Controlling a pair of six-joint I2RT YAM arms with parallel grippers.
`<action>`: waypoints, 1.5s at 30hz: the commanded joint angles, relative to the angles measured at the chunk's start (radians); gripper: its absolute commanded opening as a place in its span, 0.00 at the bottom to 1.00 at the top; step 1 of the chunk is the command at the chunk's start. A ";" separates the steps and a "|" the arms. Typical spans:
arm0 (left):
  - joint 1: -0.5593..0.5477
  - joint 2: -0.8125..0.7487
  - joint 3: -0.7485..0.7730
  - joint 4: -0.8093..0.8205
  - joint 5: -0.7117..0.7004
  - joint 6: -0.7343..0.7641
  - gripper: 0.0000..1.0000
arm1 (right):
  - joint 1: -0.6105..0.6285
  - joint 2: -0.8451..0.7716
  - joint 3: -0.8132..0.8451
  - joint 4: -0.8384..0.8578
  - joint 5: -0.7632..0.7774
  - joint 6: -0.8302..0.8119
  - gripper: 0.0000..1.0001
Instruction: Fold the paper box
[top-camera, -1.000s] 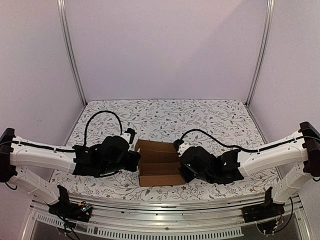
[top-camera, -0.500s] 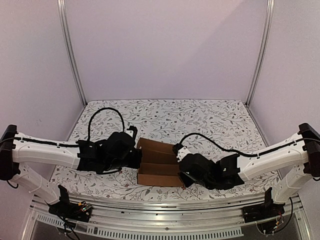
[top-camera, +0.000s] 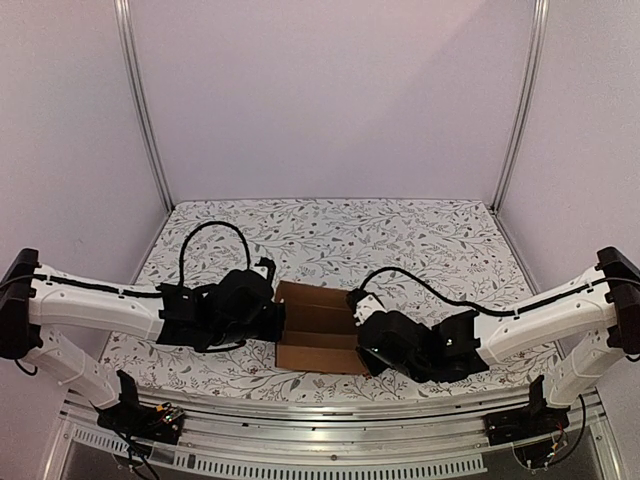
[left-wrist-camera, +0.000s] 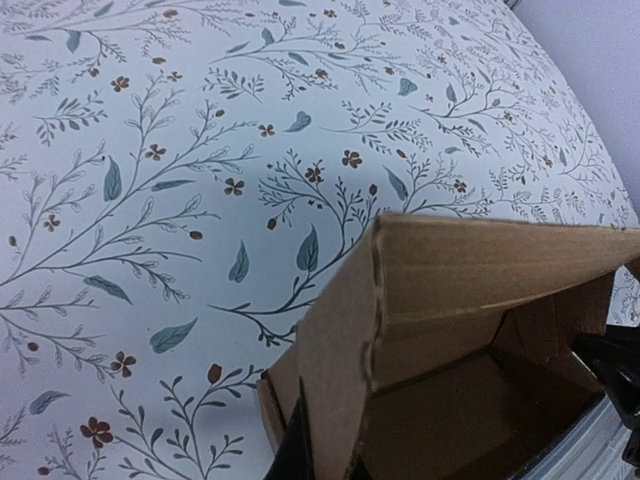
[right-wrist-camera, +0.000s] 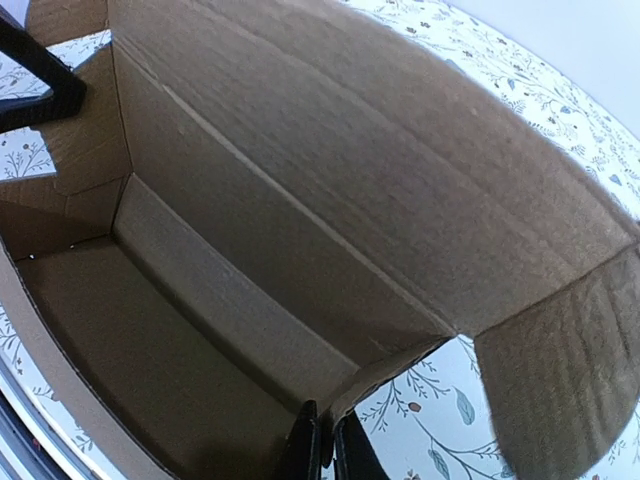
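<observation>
Left end effector (top-camera: 280, 322) farther toward paper box (top-camera: 320, 356)

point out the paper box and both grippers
paper box (top-camera: 320, 360): top view, near side wall
left gripper (top-camera: 273, 320): top view, between its jaws at the box's left end
right gripper (right-wrist-camera: 326, 450): right wrist view, between its jaws astride the box wall

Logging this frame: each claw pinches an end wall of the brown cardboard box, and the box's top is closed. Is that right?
No, the top is open: the right wrist view looks into the paper box's bare inside. The left claw and right claw do each pinch an end wall.
</observation>
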 joint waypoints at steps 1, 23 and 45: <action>-0.057 0.026 -0.030 0.001 0.085 -0.030 0.00 | 0.017 -0.020 0.001 0.014 -0.007 0.000 0.07; -0.085 0.043 0.000 -0.054 0.001 -0.009 0.00 | 0.018 -0.285 -0.020 -0.146 -0.060 -0.002 0.38; -0.085 0.072 0.046 -0.083 -0.011 0.009 0.00 | 0.015 -0.318 -0.086 -0.230 -0.241 -0.029 0.00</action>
